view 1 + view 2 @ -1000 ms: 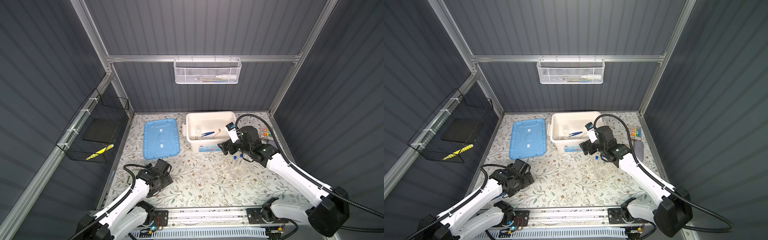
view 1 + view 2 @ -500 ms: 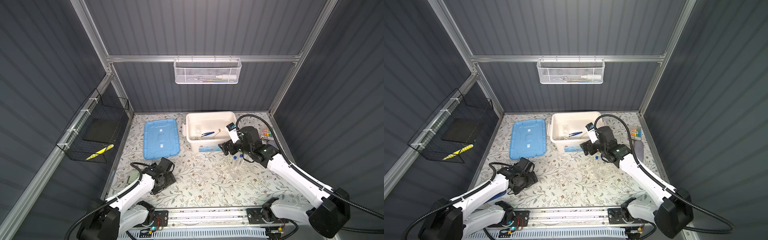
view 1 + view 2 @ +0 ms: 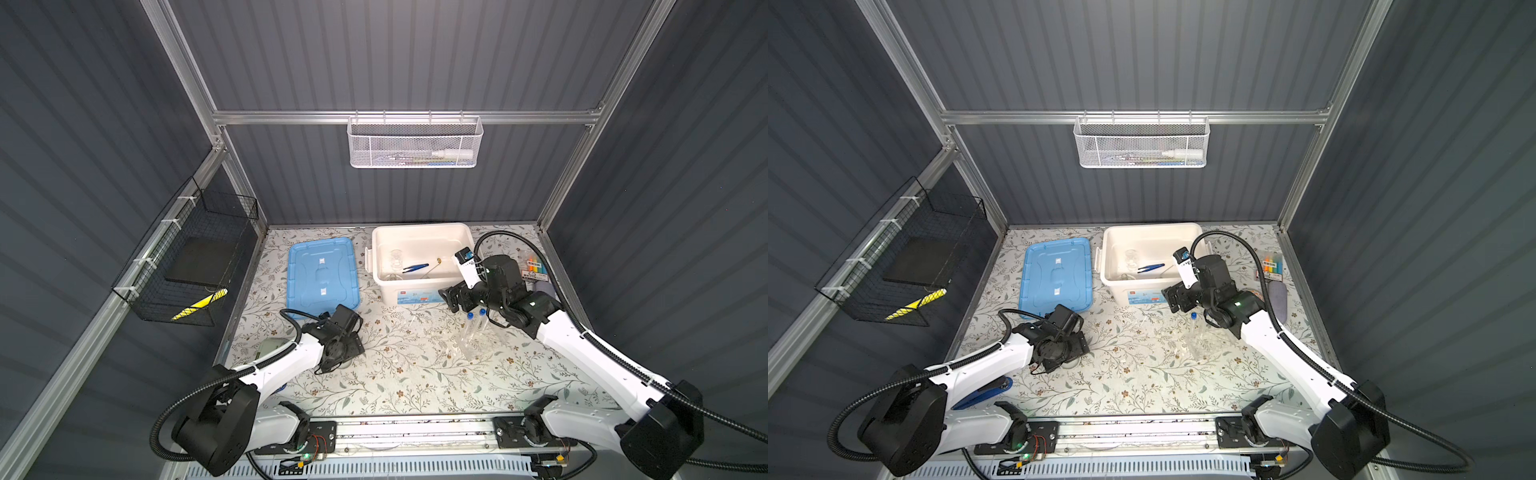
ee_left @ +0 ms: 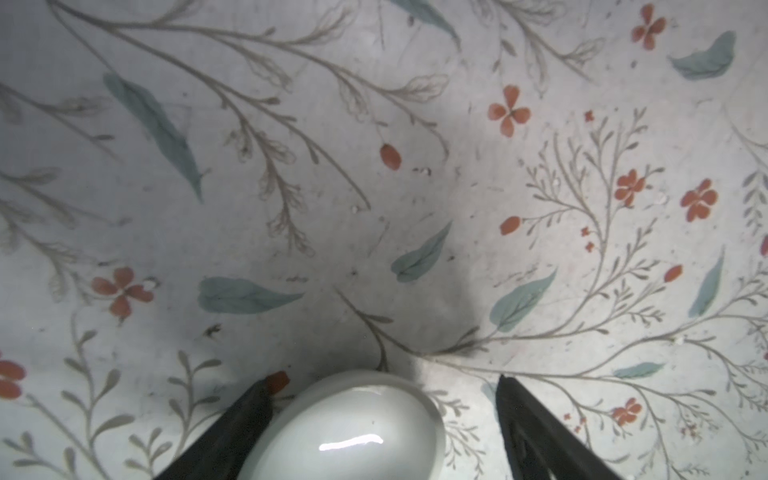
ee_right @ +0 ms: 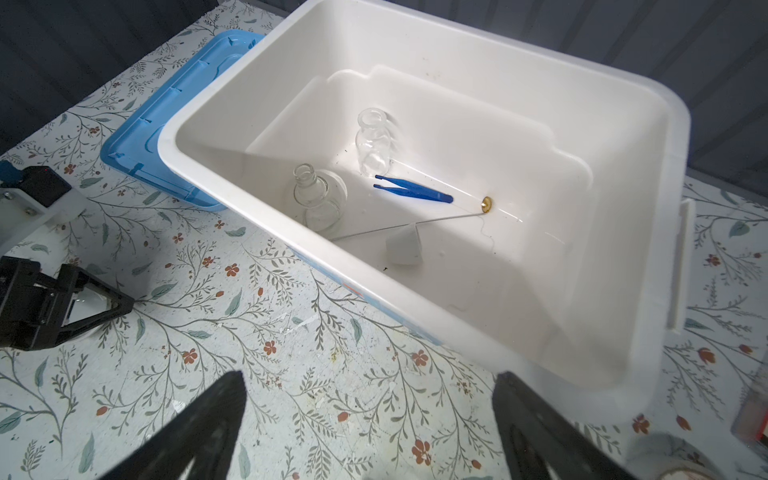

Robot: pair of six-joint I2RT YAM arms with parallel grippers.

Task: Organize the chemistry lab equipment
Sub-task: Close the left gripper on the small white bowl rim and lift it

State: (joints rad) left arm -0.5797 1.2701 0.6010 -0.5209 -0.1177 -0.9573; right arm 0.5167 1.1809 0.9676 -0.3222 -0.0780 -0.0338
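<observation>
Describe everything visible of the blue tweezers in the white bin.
The blue tweezers look like plastic: two slim arms joined at one end, spreading slightly to pointed tips. They lie flat on the floor of the open white bin, near its middle. Their tips end close to the base of an upright small clear bottle; whether they touch cannot be told. The joined end points toward the brass tip of a thin rod, apart from it.
</observation>
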